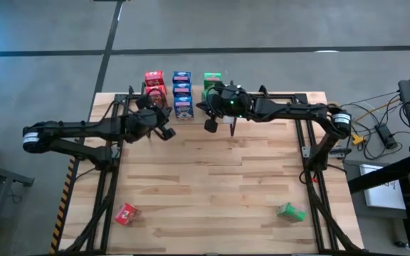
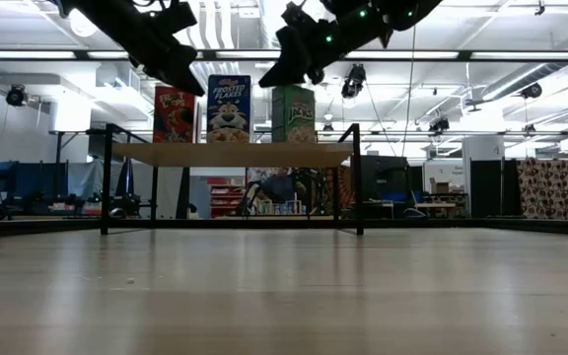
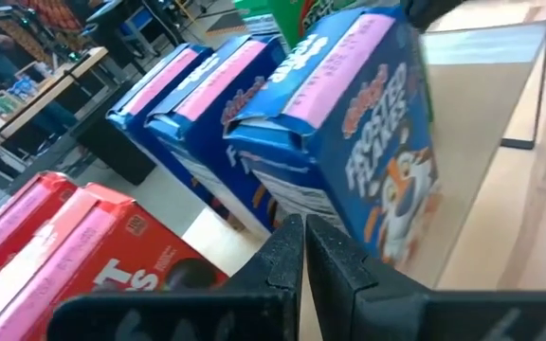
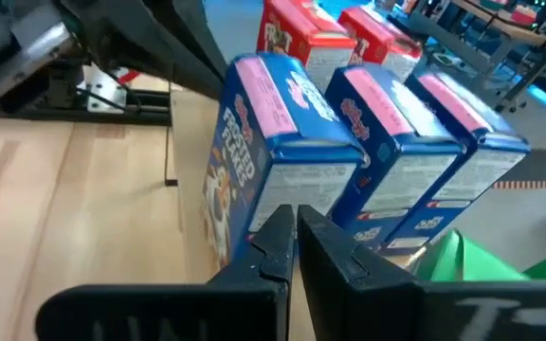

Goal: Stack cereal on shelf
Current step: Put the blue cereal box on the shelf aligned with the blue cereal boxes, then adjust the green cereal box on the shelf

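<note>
Both grippers hang closed and empty over the shelf point(image 2: 230, 154) at the table's twelve o'clock edge: the left gripper point(image 1: 168, 132) by the red boxes point(image 1: 154, 82), the right gripper point(image 1: 210, 126) by the green boxes point(image 1: 212, 80). Three blue boxes point(image 1: 182, 92) stand in a row between them. One red box point(image 1: 126, 212) lies at seven o'clock and one green box point(image 1: 290, 211) at five o'clock on the table point(image 1: 219, 185).

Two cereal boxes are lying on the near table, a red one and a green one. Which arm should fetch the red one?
Left. The red box lies on the left arm's side; the green box lies on the right arm's. Both claws, left claw and right claw, hover shut by the shelf.
</note>
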### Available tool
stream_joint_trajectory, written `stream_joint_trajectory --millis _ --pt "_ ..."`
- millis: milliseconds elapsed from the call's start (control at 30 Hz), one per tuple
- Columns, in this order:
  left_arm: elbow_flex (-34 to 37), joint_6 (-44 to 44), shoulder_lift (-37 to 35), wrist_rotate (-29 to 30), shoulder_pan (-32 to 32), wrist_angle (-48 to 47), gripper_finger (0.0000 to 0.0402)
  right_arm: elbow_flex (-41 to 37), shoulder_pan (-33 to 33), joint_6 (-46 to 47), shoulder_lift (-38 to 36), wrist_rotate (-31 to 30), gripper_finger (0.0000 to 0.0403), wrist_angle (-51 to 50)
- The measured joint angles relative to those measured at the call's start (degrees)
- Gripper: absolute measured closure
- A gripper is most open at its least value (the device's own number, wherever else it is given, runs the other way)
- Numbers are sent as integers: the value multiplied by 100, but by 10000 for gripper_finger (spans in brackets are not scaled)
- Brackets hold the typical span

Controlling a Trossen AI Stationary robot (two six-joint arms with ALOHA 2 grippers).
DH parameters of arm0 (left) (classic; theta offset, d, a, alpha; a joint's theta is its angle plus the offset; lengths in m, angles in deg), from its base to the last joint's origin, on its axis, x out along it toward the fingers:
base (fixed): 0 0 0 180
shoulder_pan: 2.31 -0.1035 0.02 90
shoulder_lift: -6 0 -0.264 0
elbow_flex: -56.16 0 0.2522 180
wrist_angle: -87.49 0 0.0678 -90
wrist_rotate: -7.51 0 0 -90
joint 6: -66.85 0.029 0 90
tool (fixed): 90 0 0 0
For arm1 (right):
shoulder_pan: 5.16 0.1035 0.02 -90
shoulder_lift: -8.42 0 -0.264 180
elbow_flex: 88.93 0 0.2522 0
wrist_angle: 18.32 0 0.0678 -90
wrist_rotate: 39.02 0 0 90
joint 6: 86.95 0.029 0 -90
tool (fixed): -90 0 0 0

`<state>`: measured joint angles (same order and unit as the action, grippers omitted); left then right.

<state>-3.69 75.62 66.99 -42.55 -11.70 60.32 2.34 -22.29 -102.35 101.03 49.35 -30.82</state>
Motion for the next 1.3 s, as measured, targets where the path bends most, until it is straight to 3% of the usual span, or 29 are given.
stream_joint_trajectory --millis 567,767,933,1300 --pt "0 -507 -19 3 1107 -97 401 34 101 -95 -673 -48 394 -638" --pt "0 -493 -76 9 1556 -119 401 1038 -182 -213 -797 45 394 -2543" --pt "2 -441 -149 15 1673 -125 401 1969 -556 -604 -490 611 394 -3834" --pt "34 -422 -168 13 1675 -165 401 2939 -1268 -1230 328 1419 394 -4313"
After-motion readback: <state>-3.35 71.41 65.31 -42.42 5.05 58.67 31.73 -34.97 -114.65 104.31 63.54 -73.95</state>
